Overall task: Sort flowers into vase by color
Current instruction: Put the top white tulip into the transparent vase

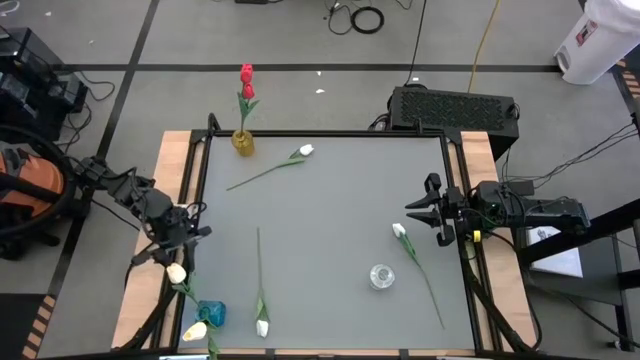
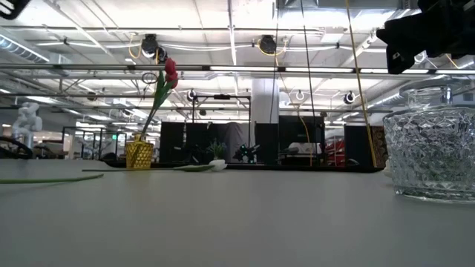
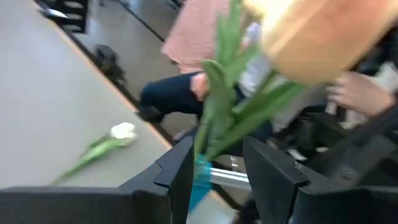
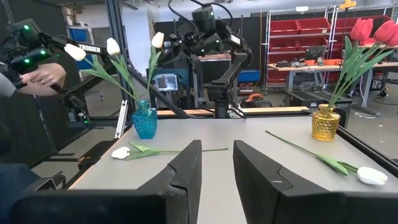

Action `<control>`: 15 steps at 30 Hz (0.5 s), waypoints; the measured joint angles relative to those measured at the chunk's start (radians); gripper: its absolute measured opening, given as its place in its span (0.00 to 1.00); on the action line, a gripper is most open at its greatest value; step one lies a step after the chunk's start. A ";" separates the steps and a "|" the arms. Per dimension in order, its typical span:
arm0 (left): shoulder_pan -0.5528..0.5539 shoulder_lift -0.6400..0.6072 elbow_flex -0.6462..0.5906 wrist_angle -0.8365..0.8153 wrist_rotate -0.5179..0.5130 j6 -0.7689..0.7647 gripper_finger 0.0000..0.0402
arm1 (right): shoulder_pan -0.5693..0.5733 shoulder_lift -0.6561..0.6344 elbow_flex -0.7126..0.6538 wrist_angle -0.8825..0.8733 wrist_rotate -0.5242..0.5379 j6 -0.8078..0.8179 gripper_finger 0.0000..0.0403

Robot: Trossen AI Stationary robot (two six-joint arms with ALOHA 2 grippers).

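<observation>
1. The left pincer (image 1: 172, 258) is part open and empty above the blue vase (image 1: 211, 313) at the desk's (image 1: 330, 240) near-left corner.
2. Three white tulips (image 1: 262, 327) lie loose on the desk; red ones (image 1: 246, 82) stand in the yellow vase (image 1: 243, 143).
3. The clear vase (image 1: 381, 276) is empty.
4. The right pincer (image 1: 425, 212) hangs with fingers apart, empty, at the right edge.

matt grey table top (image 1: 330, 220), faceted clear glass vase (image 2: 438, 144), glossy amber vase (image 4: 325, 122), glossy blue vase (image 4: 144, 119)
</observation>
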 joint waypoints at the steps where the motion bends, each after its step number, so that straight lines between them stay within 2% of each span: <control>1: 0.000 -0.003 0.000 -0.001 -0.023 0.014 0.36 | 0.000 0.000 0.000 0.000 0.000 0.000 0.21; 15: 0.000 -0.010 0.000 0.086 -0.411 0.136 0.36 | 0.000 0.000 -0.001 0.000 0.000 0.000 0.21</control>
